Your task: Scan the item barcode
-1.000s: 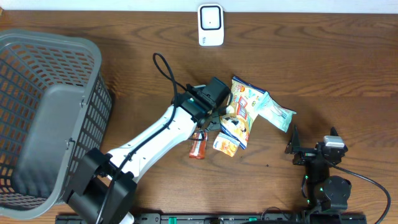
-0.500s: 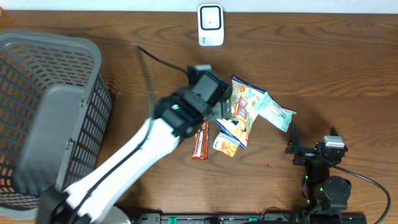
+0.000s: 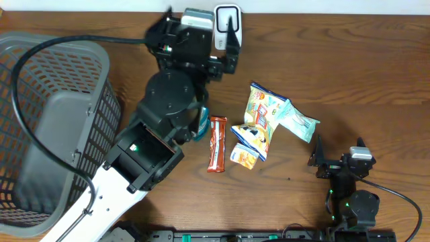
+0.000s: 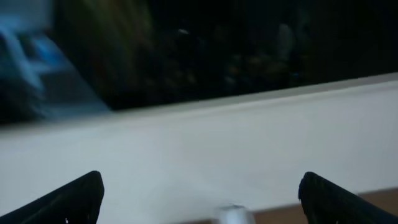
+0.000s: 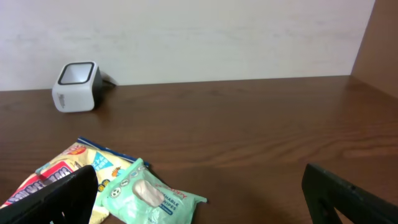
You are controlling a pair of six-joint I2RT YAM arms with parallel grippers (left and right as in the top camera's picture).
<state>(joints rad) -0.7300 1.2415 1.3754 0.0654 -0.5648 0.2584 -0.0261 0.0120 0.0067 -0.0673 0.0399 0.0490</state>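
Both tools stand wide apart, empty: left tool (image 4: 202, 202) high above the worktop, pointing toward the back wall, right tool (image 5: 199, 196) near the front edge.

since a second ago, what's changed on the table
The left gripper swung up from the snack bags to high above the table, jaws open and empty. The red bar it was over now lies uncovered. Bags, basket and right gripper stayed put.
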